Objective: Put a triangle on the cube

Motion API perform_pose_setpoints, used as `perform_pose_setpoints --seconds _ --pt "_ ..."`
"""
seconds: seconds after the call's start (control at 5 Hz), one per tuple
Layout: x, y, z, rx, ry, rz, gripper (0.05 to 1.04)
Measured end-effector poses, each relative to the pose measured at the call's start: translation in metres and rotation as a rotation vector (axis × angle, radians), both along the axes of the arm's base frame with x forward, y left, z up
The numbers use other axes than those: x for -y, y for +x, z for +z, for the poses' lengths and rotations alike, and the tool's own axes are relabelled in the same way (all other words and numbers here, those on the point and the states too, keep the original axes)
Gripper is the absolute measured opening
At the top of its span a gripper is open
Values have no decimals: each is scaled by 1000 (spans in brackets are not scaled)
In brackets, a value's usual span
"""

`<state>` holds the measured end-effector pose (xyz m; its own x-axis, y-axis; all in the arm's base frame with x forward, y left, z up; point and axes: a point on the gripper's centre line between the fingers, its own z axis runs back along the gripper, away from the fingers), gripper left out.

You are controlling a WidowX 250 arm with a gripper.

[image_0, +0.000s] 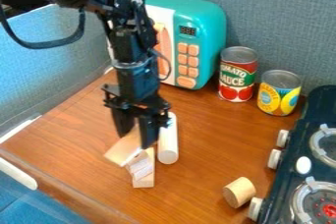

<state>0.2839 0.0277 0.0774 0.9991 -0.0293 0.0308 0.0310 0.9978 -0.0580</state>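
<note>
Slanting lengthwise toward lower left: wooden block point(123, 150) between the jaws.

I can read TOMATO SAUCE on the label of my red-and-green can point(238, 74). The display point(187, 31) on my teal toy microwave point(213, 19) looks like 888; my yellow-and-blue can's point(279, 93) lettering I can't make out.

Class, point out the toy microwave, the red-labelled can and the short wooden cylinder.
Toy microwave point(188, 40): camera view, teal control panel.
Red-labelled can point(238, 74): camera view, label.
Short wooden cylinder point(240, 191): camera view, curved side.
</note>
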Motion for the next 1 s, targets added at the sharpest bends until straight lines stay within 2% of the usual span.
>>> perform_pose_setpoints --seconds 0.2,0.4,0.6,0.8,1.0 --pt "-17 -8 -11 -58 12 17 546" --pt "-20 -11 -17 -71 16 20 546" --pt "-20 -10 -19 -56 25 24 546" --pt "-9 -9 -22 -44 -3 1 546" --pt "-2 -5 -10 14 -12 4 546"
